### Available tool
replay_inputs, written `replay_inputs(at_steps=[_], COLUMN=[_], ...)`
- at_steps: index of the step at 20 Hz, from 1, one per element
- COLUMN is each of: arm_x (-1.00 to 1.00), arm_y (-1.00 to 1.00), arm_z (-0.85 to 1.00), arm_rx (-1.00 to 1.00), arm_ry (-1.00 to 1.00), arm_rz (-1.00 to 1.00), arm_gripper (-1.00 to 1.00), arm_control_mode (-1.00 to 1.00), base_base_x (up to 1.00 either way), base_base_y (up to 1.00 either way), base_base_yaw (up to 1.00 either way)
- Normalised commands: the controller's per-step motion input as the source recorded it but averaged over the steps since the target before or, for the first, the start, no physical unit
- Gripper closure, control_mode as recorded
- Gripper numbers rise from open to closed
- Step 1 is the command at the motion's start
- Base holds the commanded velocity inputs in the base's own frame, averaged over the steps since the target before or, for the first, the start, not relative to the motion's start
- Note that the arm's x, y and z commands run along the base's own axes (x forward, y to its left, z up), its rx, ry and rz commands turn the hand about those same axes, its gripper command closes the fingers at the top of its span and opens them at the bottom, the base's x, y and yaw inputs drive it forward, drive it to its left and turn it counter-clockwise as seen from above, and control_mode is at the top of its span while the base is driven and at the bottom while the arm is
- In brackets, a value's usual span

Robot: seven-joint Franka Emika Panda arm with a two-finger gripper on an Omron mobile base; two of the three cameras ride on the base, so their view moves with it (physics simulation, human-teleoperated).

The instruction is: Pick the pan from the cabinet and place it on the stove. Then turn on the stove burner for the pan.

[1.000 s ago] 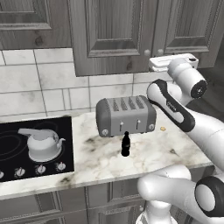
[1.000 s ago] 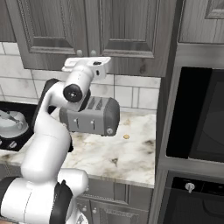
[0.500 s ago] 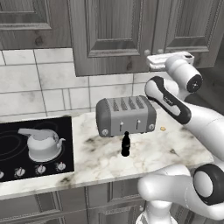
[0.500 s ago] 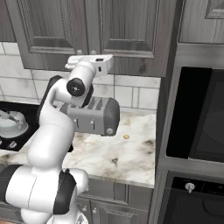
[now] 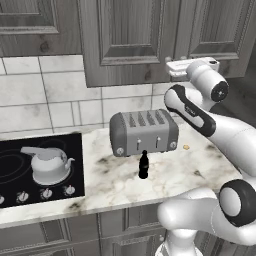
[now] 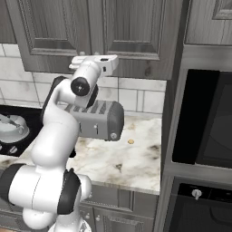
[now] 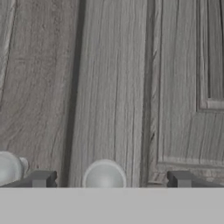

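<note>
At the cabinet (image 7: 109, 87) (doors shut), open tool (image 7: 109, 179).

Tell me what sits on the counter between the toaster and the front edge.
A small dark bottle stands upright on the marble counter, just in front of the toaster, in the left base view.

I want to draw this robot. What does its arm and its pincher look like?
The arm is made of chunky, rounded, glossy white tubes with dark grey bands and round black caps at the joints. The gripper has two small, dark, blocky finger tips. No cables show, but a small logo marks one dark band.
</note>
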Motion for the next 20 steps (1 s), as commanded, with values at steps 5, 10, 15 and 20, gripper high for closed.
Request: replay_inputs(at_steps=[5, 10, 15, 20], arm_x=[0.12, 0.03, 0.0, 0.0], arm_y=[0.03, 0.01, 0.0, 0.0], arm_z=[0.0, 0.0, 0.02, 0.1], arm_rx=[-0.01, -0.03, -0.02, -0.02], arm_ry=[0.02, 0.03, 0.0, -0.02], arm_rz=[0.0, 0.0, 0.0, 0.0], arm_gripper=[1.0, 1.0, 1.0, 1.0], arm_control_mode=[-1.0, -1.0, -1.0, -1.0], base_base_x=[0.0, 0.0, 0.0, 0.0], base_base_y=[0.0, 0.0, 0.0, 0.0], base_base_yaw=[0.0, 0.0, 0.0, 0.0])
